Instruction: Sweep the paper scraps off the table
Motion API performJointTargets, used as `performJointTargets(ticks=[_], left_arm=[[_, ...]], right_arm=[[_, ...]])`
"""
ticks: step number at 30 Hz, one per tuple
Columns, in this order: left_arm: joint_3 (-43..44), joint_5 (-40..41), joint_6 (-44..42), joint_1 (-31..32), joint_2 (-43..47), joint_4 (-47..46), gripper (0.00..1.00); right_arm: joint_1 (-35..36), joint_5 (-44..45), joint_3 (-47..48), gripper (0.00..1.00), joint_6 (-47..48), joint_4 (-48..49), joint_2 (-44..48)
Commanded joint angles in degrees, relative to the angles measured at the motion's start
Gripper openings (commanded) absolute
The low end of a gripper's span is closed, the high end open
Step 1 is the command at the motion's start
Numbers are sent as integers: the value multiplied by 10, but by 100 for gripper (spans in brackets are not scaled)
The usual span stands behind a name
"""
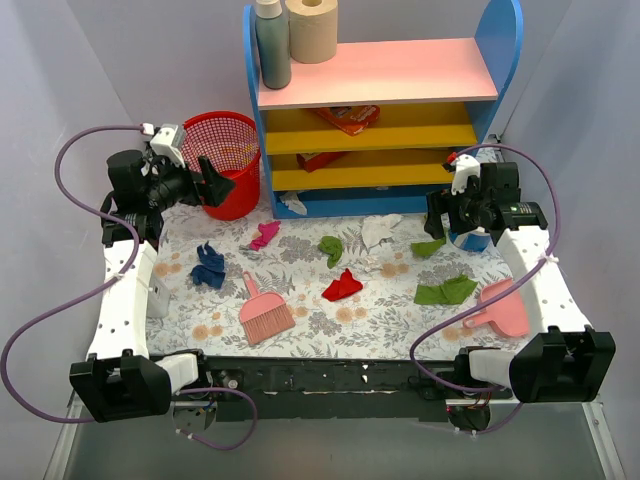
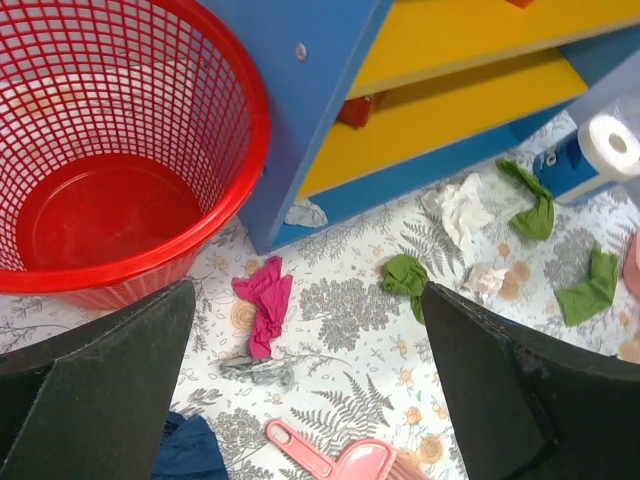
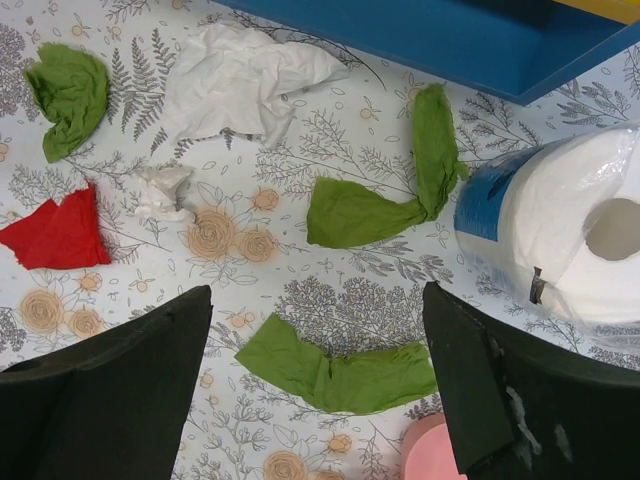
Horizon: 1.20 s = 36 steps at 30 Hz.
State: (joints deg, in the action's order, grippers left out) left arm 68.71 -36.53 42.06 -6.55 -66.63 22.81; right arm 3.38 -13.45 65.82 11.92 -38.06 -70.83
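Note:
Paper scraps lie across the fern-print table (image 1: 300, 335): dark blue (image 1: 210, 266), magenta (image 1: 265, 235), green (image 1: 331, 249), red (image 1: 343, 287), white (image 1: 380, 230) and two more green ones (image 1: 445, 291). My left gripper (image 1: 215, 183) is open and empty, held high beside the red basket; its wrist view shows the magenta scrap (image 2: 265, 300) between its fingers (image 2: 100, 380) far below. My right gripper (image 1: 440, 215) is open and empty above a flat green scrap (image 3: 335, 375). The red (image 3: 60, 235) and white (image 3: 245, 80) scraps lie to its left.
A red mesh basket (image 1: 228, 160) stands at the back left beside the blue, pink and yellow shelf unit (image 1: 380, 110). A pink brush (image 1: 265, 312) lies front left and a pink dustpan (image 1: 500, 307) front right. A white roll (image 3: 580, 230) stands under the right arm.

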Motion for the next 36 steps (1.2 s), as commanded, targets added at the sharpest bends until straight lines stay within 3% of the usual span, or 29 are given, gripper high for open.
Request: performJointTargets(ticks=[1,7,8,12,16,19,22,24,30,36], left_arm=[[0,-51,-47,0,9,27,98],[10,-116,-120,7,-6,92,98],[25,-129,-178,14,-22,117,98],[128,-169,-289,41,-113,274,96],[237,-136,-456,81,-192,434,91],[220,-83,-554,99,-199,504,88],[135,-36,-605,108,-153,516,86],[66,-15,-606,108,-106,492,86],[-82,-10,-453,112,-14,380,84],[-157,30,-326,113,-54,330,72]], right_arm=[[-1,-9,8,93,0,4,20],[-2,-79,11,93,92,-21,27],[-1,-94,9,93,105,-33,31],[32,-151,17,90,179,-71,32],[73,-147,10,83,213,-86,41],[97,-145,0,79,233,-99,47],[115,-135,-8,79,244,-101,54],[117,-130,-12,79,244,-99,59],[123,-129,-20,79,246,-98,56],[141,-121,3,79,243,-92,30]])
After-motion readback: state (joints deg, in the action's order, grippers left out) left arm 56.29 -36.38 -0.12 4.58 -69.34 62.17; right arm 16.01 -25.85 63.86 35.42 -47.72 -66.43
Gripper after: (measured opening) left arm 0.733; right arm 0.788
